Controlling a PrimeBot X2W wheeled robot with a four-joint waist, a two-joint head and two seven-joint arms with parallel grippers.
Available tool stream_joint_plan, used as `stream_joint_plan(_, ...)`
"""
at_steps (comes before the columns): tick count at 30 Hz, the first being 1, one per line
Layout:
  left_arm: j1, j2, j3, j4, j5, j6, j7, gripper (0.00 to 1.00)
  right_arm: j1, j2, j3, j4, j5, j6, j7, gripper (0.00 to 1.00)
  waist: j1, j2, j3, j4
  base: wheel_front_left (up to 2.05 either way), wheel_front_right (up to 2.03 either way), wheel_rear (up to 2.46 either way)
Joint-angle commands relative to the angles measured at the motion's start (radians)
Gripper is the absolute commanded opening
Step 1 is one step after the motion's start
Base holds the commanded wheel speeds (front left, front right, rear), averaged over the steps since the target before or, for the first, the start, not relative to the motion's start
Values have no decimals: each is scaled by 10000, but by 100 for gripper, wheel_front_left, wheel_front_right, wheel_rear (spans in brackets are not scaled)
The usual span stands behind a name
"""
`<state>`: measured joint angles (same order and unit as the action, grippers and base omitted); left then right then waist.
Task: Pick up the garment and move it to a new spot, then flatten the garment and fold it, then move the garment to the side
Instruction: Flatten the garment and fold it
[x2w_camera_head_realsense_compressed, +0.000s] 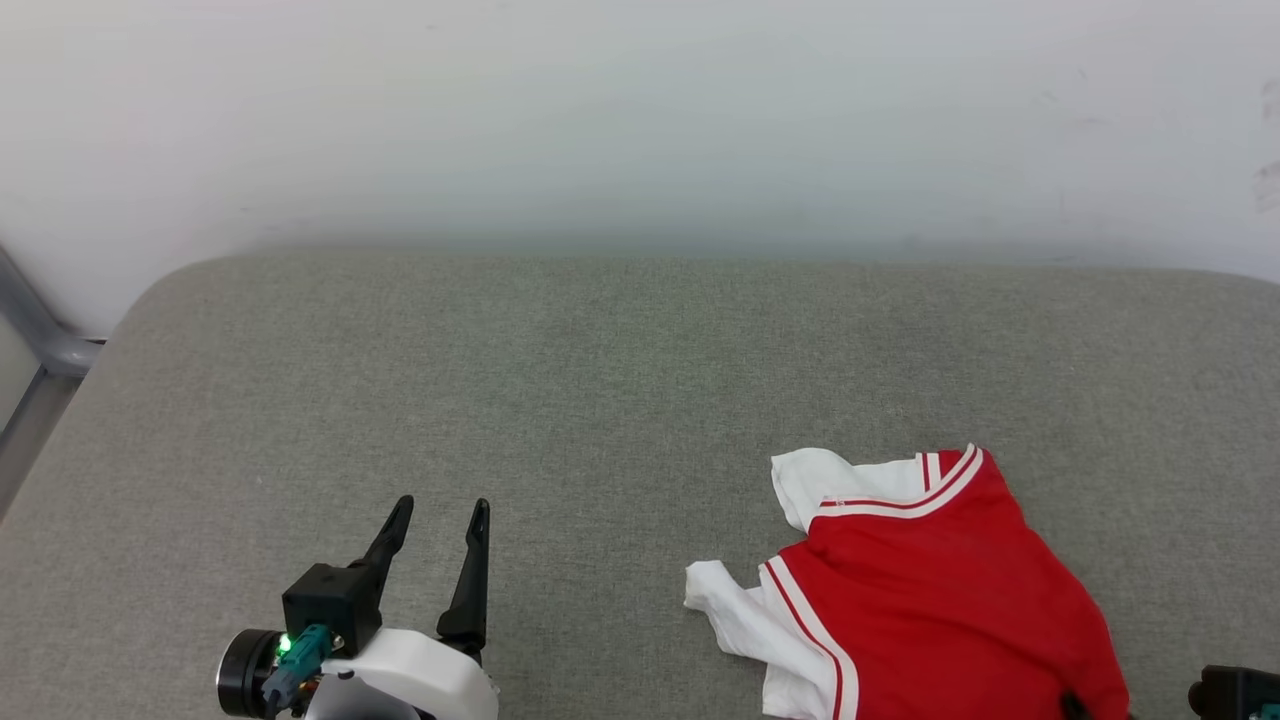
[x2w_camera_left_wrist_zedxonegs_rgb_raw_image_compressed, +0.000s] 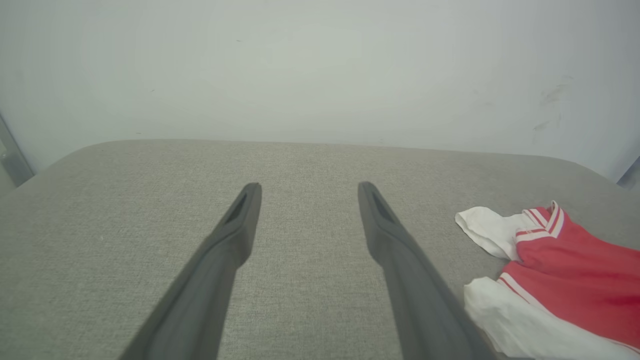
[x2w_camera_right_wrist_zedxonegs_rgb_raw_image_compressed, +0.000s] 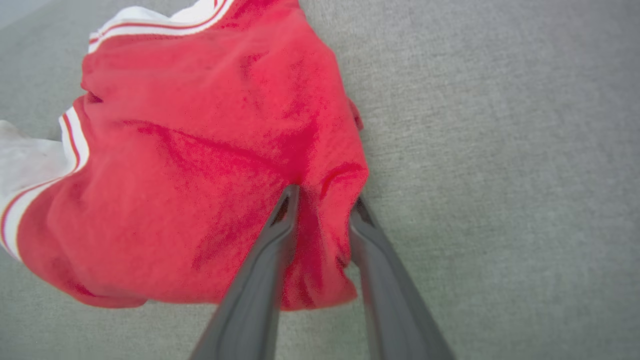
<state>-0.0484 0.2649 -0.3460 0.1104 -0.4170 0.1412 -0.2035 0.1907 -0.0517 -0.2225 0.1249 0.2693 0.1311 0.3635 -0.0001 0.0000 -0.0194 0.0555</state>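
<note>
At lower left of the head view, the left gripper (x2w_camera_head_realsense_compressed: 443, 503) is shown spread wide and empty over grey upholstery (x2w_camera_head_realsense_compressed: 600, 400); the garment (x2w_camera_head_realsense_compressed: 930, 590) is crumpled at lower right. In the left wrist view, it is seen at the right edge. In the right wrist view, the right gripper (x2w_camera_right_wrist_zedxonegs_rgb_raw_image_compressed: 325, 200) is partly parted about a red fold at centre; whether the fold is pinched cannot be told.

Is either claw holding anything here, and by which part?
Left claw open, empty. Right claw straddles a red fold near the garment's edge; a grip cannot be told.
</note>
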Motion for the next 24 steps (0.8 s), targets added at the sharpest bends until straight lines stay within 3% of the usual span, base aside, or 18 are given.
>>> stream_joint_plan(1,110,27,20,-30,-4,35,47,100,-14,17,71,35,163,-7,-297,100,1,0,-28,-25,0,0,0)
stream_joint_plan(7,236,59,11,-23,-81,108,80,100,-486,18,391,76,144,-7,-2675,100,1,0,-131,-49,0,0,0)
stream_joint_plan(13,319,158,88,54,-125,248,122,100,-959,12,828,-627,-932,-7,-4337,100,1,0,-243,-113,0,0,0)
stream_joint_plan(18,277,307,33,138,-102,301,408,100,-974,16,1195,-1193,-1121,-7,-4330,100,1,0,-297,-352,0,0,0)
stream_joint_plan(24,-437,363,-591,199,-64,-148,1588,100,-619,15,1564,-1941,-1390,-7,-3869,100,1,0,-200,-745,0,0,0)
